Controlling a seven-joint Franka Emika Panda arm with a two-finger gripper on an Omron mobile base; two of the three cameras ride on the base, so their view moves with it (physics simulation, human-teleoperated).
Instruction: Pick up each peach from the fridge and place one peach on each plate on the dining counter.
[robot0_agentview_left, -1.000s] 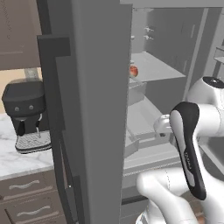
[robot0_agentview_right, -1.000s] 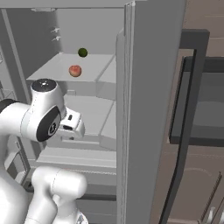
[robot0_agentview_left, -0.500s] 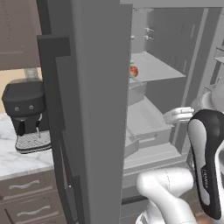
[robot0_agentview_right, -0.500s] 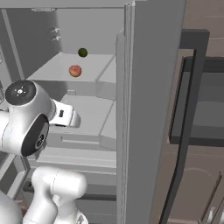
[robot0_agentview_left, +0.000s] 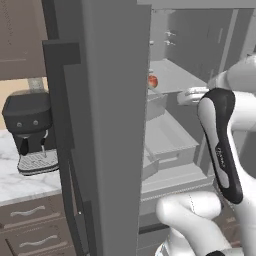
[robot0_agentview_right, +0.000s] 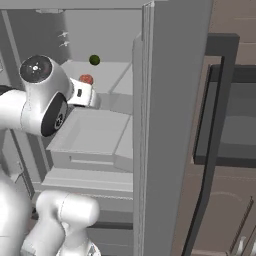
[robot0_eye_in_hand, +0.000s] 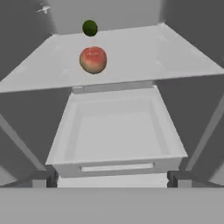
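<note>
The claw (robot0_eye_in_hand: 112, 178) shows in the hand view as two small dark fingertips (robot0_eye_in_hand: 43, 178) set wide apart at the bottom, with nothing between them, so it stands apart and grips nothing. It hangs in front of the open fridge (robot0_agentview_left: 112, 125), aimed into the interior. Directly ahead of the tips lies a pale grey drawer (robot0_eye_in_hand: 116, 131), pulled out and seen from above, its front lip nearest the claw. Above the drawer a pale shelf (robot0_eye_in_hand: 144, 57) spreads across the compartment. On that shelf sits a peach (robot0_eye_in_hand: 92, 60), reddish-orange with a paler blush, resting near the shelf's front edge and a little to the left of the claw's centre line. Behind the peach, farther back on the same shelf and well apart from it, sits a small dark green round item (robot0_eye_in_hand: 89, 28).

In the right base view the white arm (robot0_agentview_right: 40, 102) reaches up from the lower left, its hand held just before the peach's shelf. In the left base view the fridge door (robot0_agentview_left: 95, 150) stands open in the foreground. Left of it a black coffee machine (robot0_agentview_left: 30, 132) rests on a marble bench (robot0_agentview_left: 22, 182) over brown drawers (robot0_agentview_left: 32, 225).
</note>
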